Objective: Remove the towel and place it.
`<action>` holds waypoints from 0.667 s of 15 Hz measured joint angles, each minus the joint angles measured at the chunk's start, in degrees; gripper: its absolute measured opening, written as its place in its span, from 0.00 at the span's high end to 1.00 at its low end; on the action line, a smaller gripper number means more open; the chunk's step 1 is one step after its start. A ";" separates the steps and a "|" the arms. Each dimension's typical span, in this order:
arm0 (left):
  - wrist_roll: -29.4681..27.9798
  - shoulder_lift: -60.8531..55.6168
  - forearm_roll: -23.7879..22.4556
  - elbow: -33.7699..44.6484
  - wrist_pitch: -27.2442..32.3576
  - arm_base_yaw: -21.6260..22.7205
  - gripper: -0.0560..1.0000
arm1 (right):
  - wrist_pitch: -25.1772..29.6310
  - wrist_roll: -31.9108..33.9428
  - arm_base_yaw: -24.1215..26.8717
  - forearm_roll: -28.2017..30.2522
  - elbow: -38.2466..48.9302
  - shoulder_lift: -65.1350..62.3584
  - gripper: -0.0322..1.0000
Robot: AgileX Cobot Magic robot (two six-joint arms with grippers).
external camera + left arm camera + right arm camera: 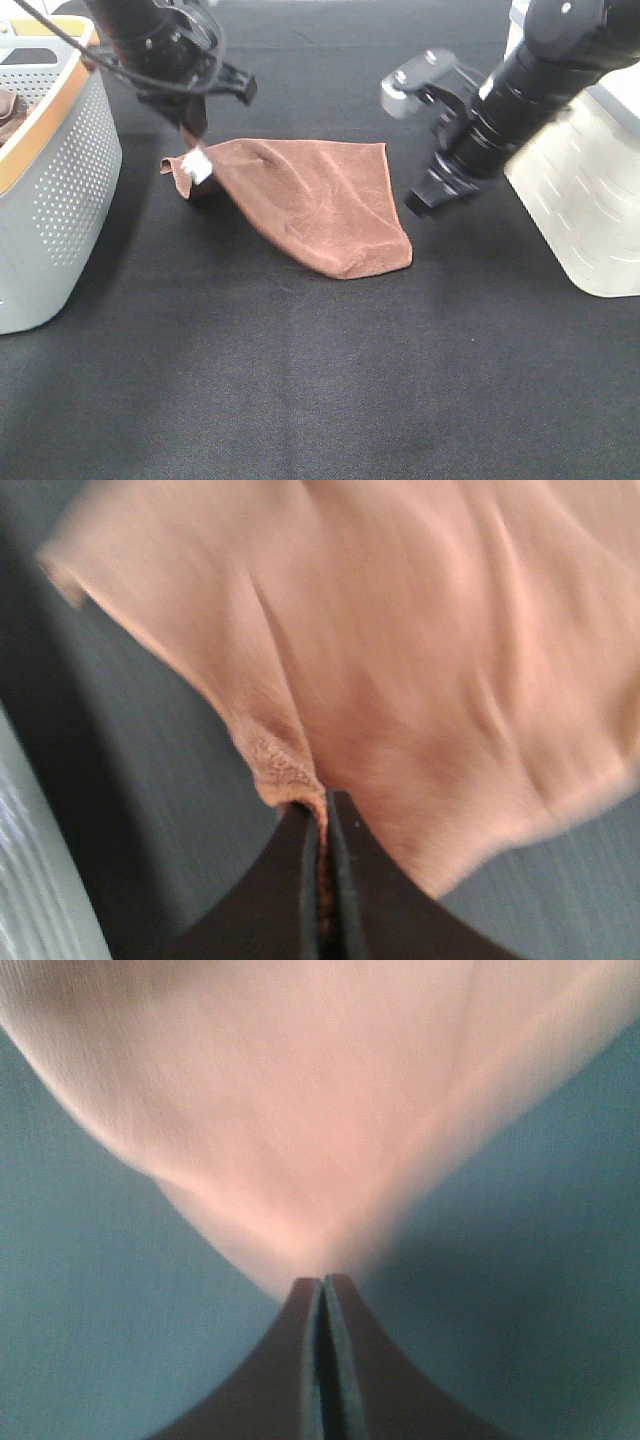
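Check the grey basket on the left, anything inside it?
The grey basket shows a brown thing at its near-left rim, possibly cloth. The rest of its inside is hidden by the wall and the frame edge.

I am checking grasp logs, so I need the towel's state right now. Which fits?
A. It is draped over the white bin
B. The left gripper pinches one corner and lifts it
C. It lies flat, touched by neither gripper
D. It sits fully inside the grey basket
B: the left gripper is shut on a corner of the brown towel, raising that end while the rest trails on the black table.
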State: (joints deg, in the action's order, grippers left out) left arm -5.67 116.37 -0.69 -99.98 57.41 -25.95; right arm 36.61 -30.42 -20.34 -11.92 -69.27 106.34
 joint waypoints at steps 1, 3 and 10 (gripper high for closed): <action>0.46 0.00 0.69 -0.06 3.78 -0.74 0.95 | 4.01 4.64 0.00 2.81 0.00 0.00 0.97; 0.52 0.00 1.20 -0.06 10.14 -1.49 0.95 | 11.00 6.99 0.00 2.18 0.00 0.00 0.97; -1.26 -0.46 3.55 7.73 12.20 -1.55 0.86 | 20.57 11.97 0.00 -1.66 -0.06 0.00 0.86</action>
State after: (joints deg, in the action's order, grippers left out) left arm -6.93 115.91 2.86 -92.25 69.61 -27.50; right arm 57.18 -18.45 -20.34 -13.58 -69.33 106.34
